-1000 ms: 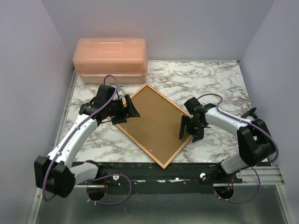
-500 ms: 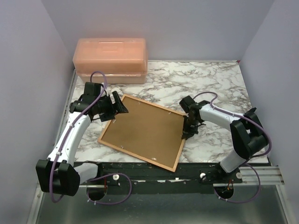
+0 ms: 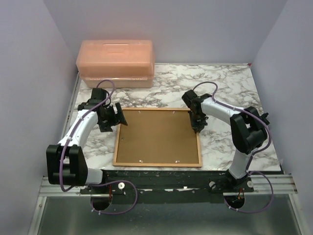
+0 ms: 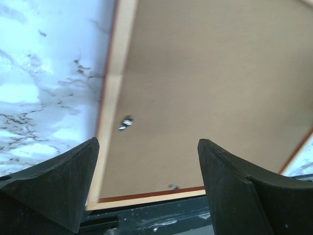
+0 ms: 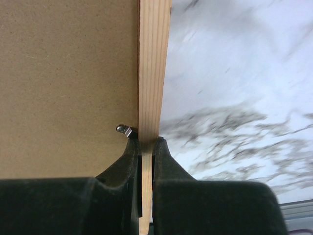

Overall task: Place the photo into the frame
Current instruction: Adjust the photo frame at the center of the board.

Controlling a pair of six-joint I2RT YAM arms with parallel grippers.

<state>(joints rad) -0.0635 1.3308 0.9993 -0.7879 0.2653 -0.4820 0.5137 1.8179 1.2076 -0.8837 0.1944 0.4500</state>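
The frame (image 3: 156, 165) lies flat on the marble table (image 3: 225, 83) with its wood-coloured back facing up and its sides square to the table edges. A brown backing board (image 3: 156, 137) fills the frame opening. The right gripper (image 3: 196, 126) is positioned at the frame's right border, towards the far corner. The right wrist view shows its fingers pressed together on the pale wood strip, pinching it just beside a small metal tab (image 5: 125, 129). The left gripper (image 3: 113, 120) is positioned at the far left corner of the frame with its jaws spread wide, holding nothing. A translucent orange box (image 3: 116, 62) stands at the far left of the table, apart from the frame.
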